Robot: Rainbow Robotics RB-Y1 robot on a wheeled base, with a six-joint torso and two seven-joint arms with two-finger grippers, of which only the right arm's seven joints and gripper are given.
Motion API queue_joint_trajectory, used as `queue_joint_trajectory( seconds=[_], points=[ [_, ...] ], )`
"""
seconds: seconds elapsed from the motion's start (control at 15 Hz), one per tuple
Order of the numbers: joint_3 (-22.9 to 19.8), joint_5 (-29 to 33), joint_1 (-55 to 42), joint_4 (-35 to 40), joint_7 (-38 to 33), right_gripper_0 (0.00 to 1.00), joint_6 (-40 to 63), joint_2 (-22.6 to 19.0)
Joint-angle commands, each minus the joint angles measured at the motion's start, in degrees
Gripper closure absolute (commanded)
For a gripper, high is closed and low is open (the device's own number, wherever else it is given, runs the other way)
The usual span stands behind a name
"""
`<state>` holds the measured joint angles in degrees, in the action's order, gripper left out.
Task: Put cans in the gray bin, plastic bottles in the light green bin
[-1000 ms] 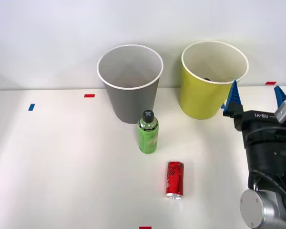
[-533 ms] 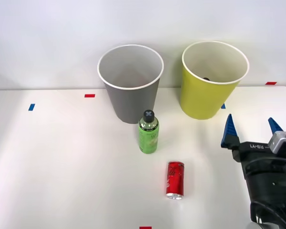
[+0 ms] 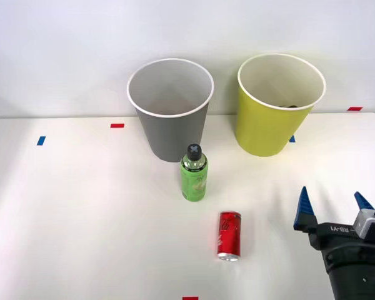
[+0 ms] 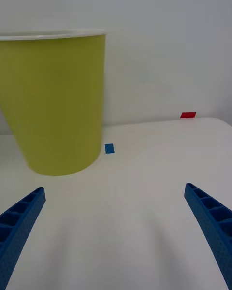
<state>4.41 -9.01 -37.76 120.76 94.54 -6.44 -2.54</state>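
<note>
While my right claw [image 3: 333,210] hangs low at the near right of the table [image 3: 81,219], its 2 blue fingers [image 4: 21,222] stand spread wide with nothing between them. From the wrist, they frame bare tabletop, and beyond them stands the green bin [image 4: 55,101] with a small blue tape mark [image 4: 109,148] just beside its base and a red mark [image 4: 188,115] farther off by the wall.

To my left, near the front edge, the can [image 3: 229,235] lies on its side, well apart from my claw. A red mark [image 3: 190,298] sits at the very front edge. Just past the can, the green bottle [image 3: 194,173] stands upright with its black cap on, close in front of the gray bin [image 3: 170,109].

The gray bin stands at the back, left of the green bin [image 3: 278,106]; the 2 bins are apart. Something dark shows low inside the green bin, too little to name. Red [image 3: 117,125] and blue [image 3: 41,140] marks lie at the far left.
</note>
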Motion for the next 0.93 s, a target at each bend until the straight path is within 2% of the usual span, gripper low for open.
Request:
queue_joint_trajectory(
  seconds=[0.07,0.4,0.6,0.8,0.93],
  points=[
    [0.2,3.6,-2.5,-7.6,-7.3,0.00,-12.1,-2.9],
    [3.1,3.8,-9.4,-8.6,-13.6,0.00,-16.2,-3.7],
    [3.8,4.9,-11.9,-8.6,-11.6,0.00,-18.3,-4.0],
    [5.7,5.1,-14.0,-8.6,-5.2,0.00,-18.6,-5.4],
    [6.9,5.0,-15.2,-8.6,-6.1,0.00,-18.7,-5.4]
  ],
)
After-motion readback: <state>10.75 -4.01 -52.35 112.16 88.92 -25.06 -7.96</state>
